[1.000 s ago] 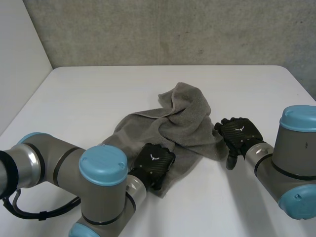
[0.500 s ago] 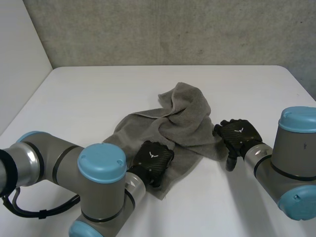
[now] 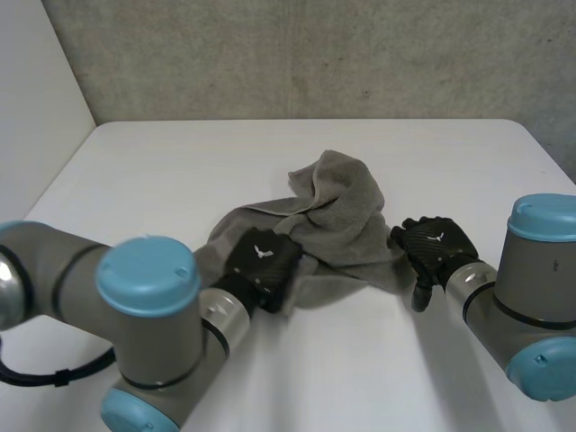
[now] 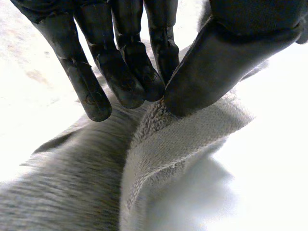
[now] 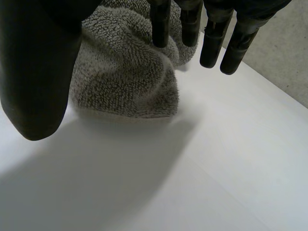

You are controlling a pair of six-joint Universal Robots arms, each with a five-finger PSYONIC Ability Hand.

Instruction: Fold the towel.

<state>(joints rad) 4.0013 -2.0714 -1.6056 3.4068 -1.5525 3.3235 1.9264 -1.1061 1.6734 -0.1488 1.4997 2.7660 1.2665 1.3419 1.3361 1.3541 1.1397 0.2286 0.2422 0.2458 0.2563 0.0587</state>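
While the grey towel [image 3: 337,225] lies crumpled in the middle of the white table [image 3: 162,171], the left hand [image 3: 263,267] sits on its near-left part. That hand pinches a fold of the towel's edge between its fingers [image 4: 122,77] and thumb [image 4: 216,67], and the pinched cloth stands up in a ridge. The right hand [image 3: 435,247] is at the towel's right side, fingers straight and apart from the thumb, holding nothing. A bunched lump of towel lies on the table just beyond its palm.
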